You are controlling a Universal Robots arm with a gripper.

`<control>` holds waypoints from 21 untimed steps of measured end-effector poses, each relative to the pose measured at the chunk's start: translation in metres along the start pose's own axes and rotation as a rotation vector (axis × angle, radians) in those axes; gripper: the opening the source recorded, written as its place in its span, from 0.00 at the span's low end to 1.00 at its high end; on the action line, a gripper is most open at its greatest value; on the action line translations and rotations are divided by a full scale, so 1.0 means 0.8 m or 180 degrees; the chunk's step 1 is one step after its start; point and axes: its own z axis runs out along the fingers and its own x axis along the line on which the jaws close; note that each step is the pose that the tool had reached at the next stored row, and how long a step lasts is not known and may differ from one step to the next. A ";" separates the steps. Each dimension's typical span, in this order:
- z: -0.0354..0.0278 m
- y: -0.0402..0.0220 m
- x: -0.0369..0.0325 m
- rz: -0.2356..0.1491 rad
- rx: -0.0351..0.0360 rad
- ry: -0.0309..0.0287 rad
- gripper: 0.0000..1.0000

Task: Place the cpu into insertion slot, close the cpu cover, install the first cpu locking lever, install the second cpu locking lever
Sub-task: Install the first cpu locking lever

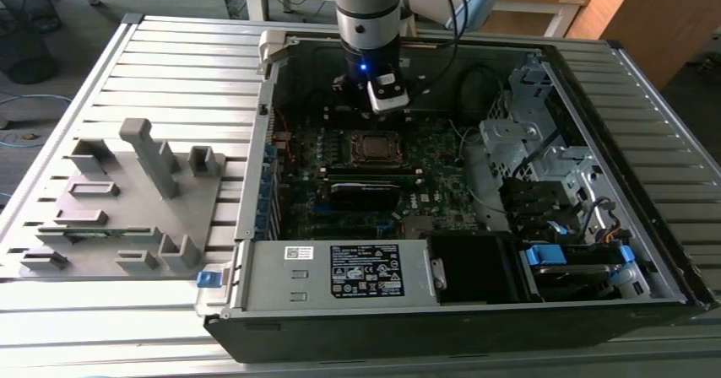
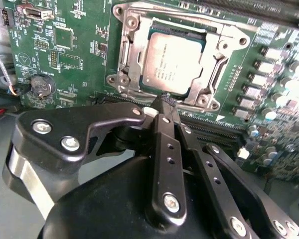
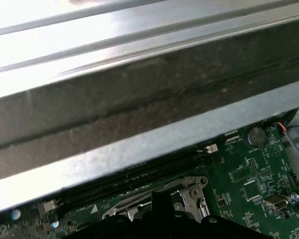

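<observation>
Flat square cpu [image 2: 173, 63] w/ dull grey-brown top sits in the insertion slot on dark green motherboard [image 2: 74, 45]; thin silvery metal cpu cover [image 2: 134, 55] frames it, lying flat. Black tool [image 2: 164, 102] hovers just beside the socket edge, fingers pinched together, holding nothing.

We see the grey-topped cpu [image 2: 173, 60] seated flat, upper centre, silvery cpu cover [image 2: 131, 55] closed around it.

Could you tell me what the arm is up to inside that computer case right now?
The arm's gripper is reaching into the open computer case and sits right at the edge of the insertion slot on the motherboard. Its fingers are shut and hold nothing. The cpu already lies in the slot, and the cpu cover is down around it, framing the chip.
</observation>
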 end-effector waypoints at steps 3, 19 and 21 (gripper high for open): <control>0.0008 -0.0003 0.0000 -0.0069 0.0043 0.0004 0.11; 0.0034 -0.0076 -0.0019 -0.0334 0.0113 0.0016 0.11; 0.0035 -0.0088 -0.0023 -0.0357 0.0113 0.0017 0.11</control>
